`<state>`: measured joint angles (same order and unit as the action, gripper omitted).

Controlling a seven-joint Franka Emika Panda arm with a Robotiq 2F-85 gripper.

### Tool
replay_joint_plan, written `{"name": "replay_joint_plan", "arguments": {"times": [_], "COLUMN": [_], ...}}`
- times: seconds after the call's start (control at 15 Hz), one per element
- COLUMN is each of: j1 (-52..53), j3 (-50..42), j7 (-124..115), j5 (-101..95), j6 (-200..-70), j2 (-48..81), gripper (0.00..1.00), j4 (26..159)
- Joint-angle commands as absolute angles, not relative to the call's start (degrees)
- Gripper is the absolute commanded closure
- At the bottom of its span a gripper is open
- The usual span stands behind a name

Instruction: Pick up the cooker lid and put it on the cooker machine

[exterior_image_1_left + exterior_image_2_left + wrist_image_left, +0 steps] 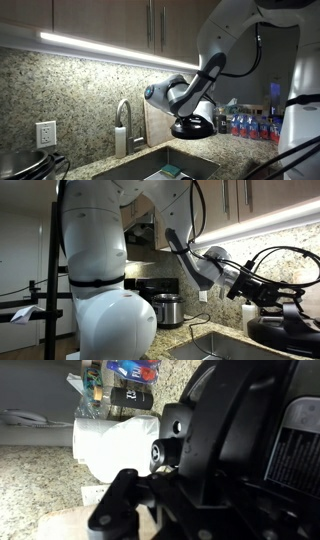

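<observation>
Granite counter runs under a lit cabinet strip, with a sink set in its middle. The pickup looks done: the gripper, clamped fully shut on the centre handle, holds the black lid clear of the counter beside the sink. What is left is carrying it across to the cooker, well apart beyond the sink, and setting it on top.
</observation>
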<state>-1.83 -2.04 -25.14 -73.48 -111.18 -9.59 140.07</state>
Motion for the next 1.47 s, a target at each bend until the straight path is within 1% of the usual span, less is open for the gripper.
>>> {"name": "replay_joint_plan", "arguments": {"times": [0.0, 0.2, 0.27, 0.6, 0.67, 1.07, 1.4], "j1": [-1.1, -1.19, -1.08, -1.11, -0.93, 0.38, 3.31], "j3": [-1.5, -2.09, -1.95, -2.16, -2.06, -0.64, 2.63], "j7": [-21.75, -21.81, -25.07, -25.07, -25.2, -23.03, -22.87], "j5": [-73.74, -73.48, -73.39, -73.39, -74.25, -78.17, -80.81], "j6": [-109.72, -110.67, -111.13, -111.15, -112.3, -119.87, -119.67], "j2": [-14.62, -15.57, -11.61, -12.35, -11.97, -9.46, -10.1], "gripper": [0.99, 0.99, 0.97, 0.97, 0.99, 0.99, 0.99], "j4": [142.59, 143.49, 142.12, 142.74, 142.44, 141.41, 142.95]}}
